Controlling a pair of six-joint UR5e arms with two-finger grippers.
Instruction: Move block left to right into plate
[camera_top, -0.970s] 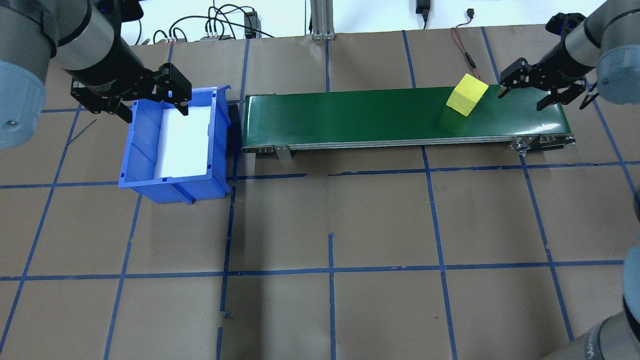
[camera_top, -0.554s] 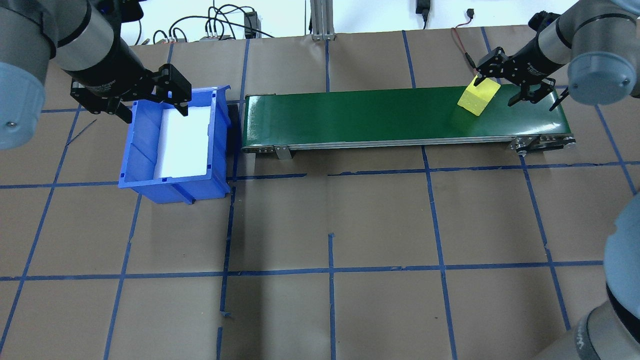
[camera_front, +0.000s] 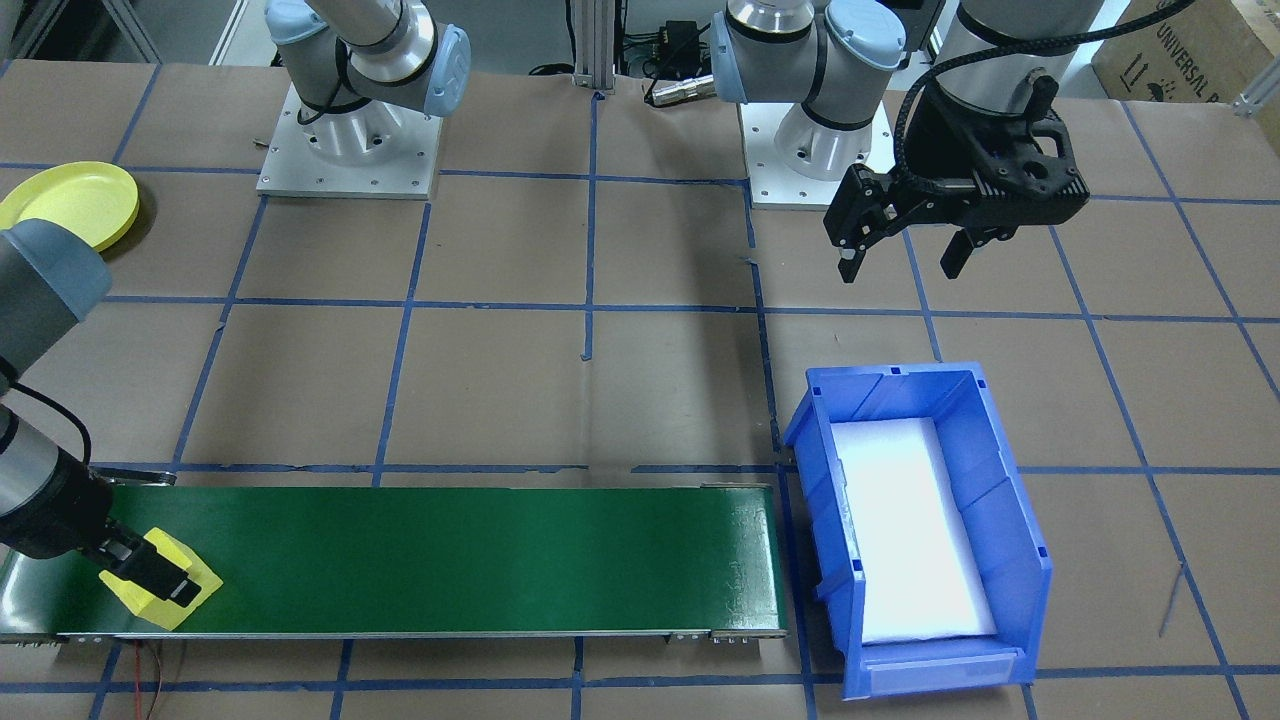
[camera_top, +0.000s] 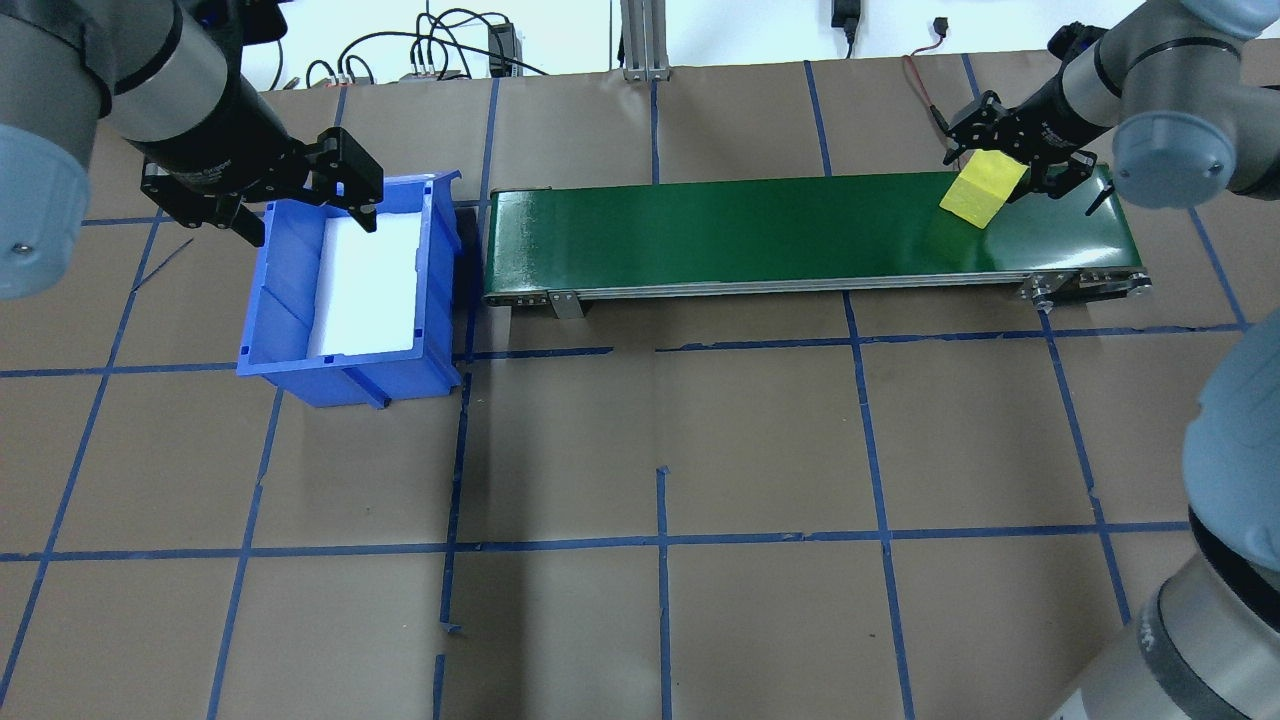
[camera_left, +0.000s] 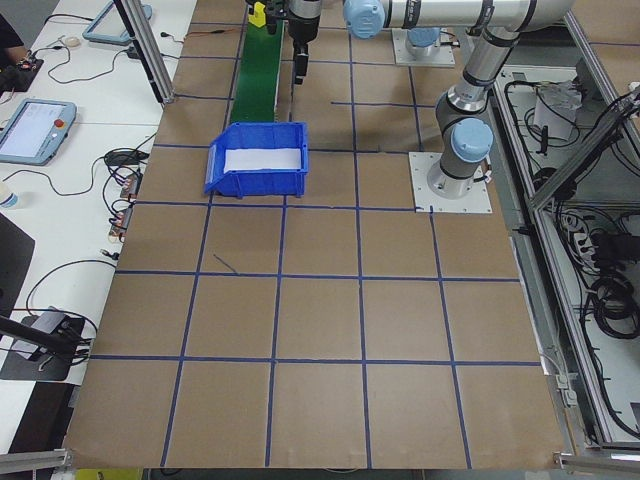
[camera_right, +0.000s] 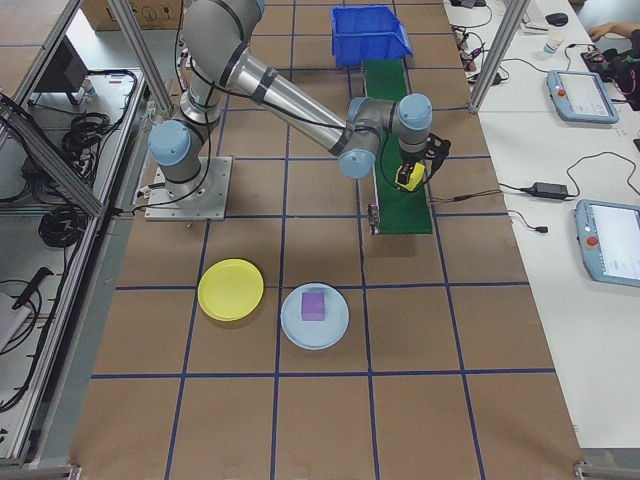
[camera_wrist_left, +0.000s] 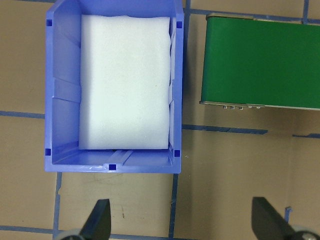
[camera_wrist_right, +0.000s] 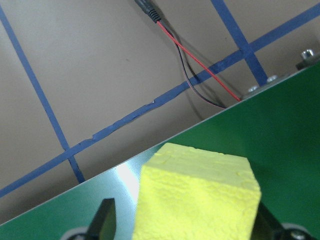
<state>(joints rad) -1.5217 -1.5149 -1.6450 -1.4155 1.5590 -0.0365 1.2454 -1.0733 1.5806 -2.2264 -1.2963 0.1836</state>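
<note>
The yellow block (camera_top: 983, 190) rests on the right end of the green conveyor belt (camera_top: 700, 228). My right gripper (camera_top: 1005, 160) is down over it and open, with a finger on each side. In the right wrist view the block (camera_wrist_right: 200, 200) fills the space between the fingertips (camera_wrist_right: 105, 217), with a small gap showing on the left. The front-facing view shows one finger across the block (camera_front: 205, 585). The yellow plate (camera_front: 70, 200) lies empty on the table, also seen from the right end as the yellow plate (camera_right: 231, 289). My left gripper (camera_top: 308, 215) hangs open and empty above the blue bin (camera_top: 345, 365).
The blue bin (camera_wrist_left: 112, 165) holds a white foam pad and stands off the belt's left end. A pale blue plate (camera_right: 340, 330) carrying a purple cube sits beside the yellow plate. A red and black wire (camera_wrist_right: 200, 65) runs behind the belt.
The block rode further right along the belt. My right gripper swung left and down from over the belt's right end until its fingers straddled the block. The left arm stayed put.
</note>
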